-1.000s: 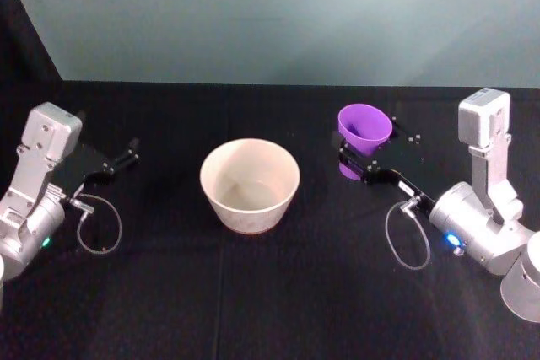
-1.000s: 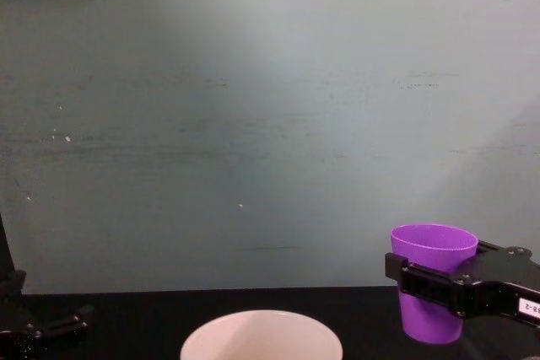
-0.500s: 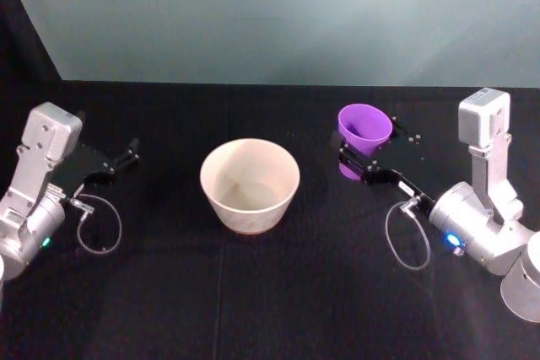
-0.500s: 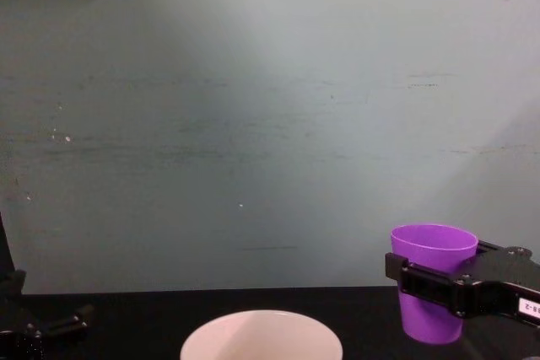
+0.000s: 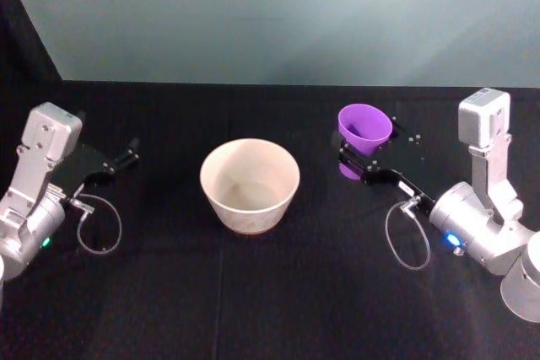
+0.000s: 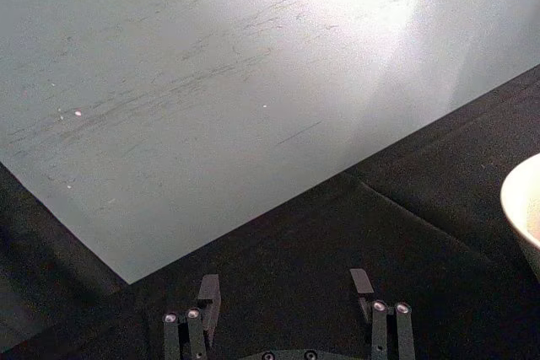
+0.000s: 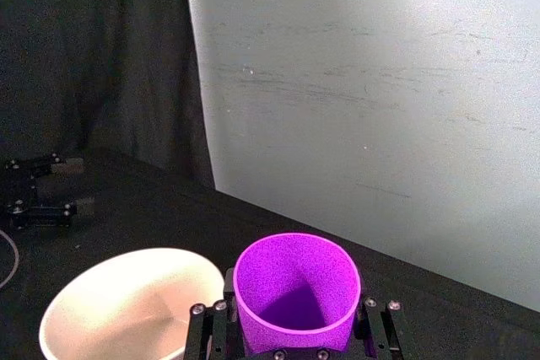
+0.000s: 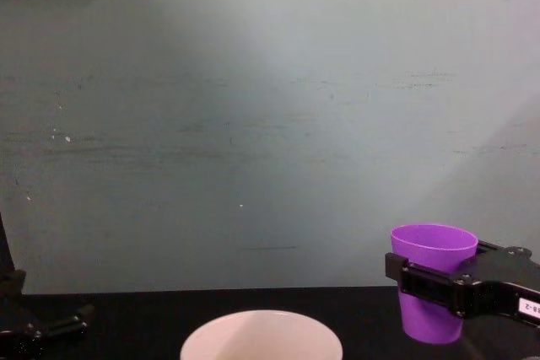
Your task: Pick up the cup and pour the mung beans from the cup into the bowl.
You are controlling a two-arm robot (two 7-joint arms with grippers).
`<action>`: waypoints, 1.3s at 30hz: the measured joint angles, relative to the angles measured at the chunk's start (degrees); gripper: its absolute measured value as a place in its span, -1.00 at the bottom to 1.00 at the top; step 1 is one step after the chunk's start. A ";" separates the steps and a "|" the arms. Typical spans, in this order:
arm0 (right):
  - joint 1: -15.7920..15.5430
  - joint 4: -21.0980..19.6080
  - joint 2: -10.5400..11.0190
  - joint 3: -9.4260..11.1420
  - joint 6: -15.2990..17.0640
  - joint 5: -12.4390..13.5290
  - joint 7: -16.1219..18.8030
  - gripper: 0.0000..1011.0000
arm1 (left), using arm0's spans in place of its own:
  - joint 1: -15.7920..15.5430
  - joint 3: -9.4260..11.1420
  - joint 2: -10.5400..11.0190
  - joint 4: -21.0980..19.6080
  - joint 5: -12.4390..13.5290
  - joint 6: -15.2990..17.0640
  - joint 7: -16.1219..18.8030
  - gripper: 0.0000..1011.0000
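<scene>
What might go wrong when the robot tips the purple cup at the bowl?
1. The cup is beside the bowl, with a gap between them. Tipping too soon might spill its contents on the black table.
2. The right gripper squeezes the smooth cup by its sides, so it might slip when tilted.
</scene>
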 joint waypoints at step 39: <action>0.00 0.00 0.00 0.00 0.00 0.00 0.00 0.44 | 0.00 0.00 0.00 0.00 0.00 0.00 0.00 0.98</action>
